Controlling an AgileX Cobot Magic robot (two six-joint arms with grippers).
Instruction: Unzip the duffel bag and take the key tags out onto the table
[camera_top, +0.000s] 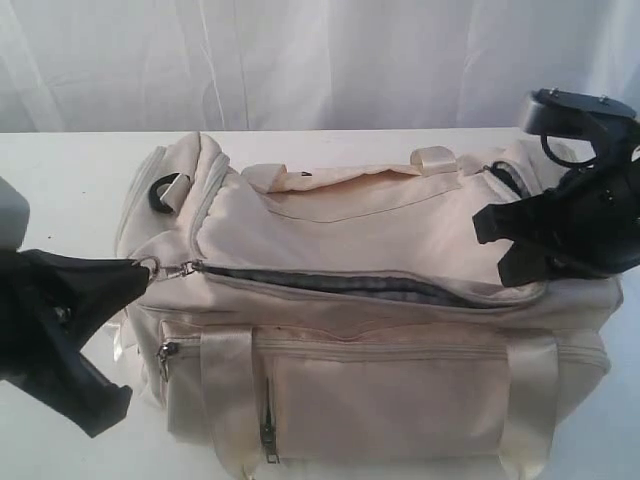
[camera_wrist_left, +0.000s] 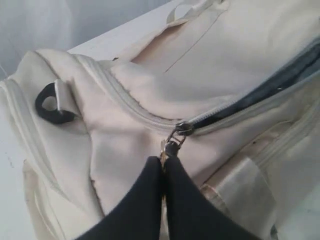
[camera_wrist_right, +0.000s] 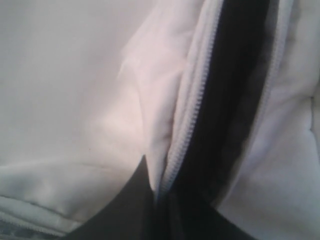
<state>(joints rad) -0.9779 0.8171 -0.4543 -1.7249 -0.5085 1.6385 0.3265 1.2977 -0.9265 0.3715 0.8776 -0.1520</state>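
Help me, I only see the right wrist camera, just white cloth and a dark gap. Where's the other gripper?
Observer: The left gripper is at the opposite end of the duffel bag, pinching the zipper pull.
Operator: Is the zip open a lot?
Observer: The exterior view shows the top zipper open across most of the bag, with dark lining showing.
Operator: Can you see the key tags?
Observer: No, they show in no view.
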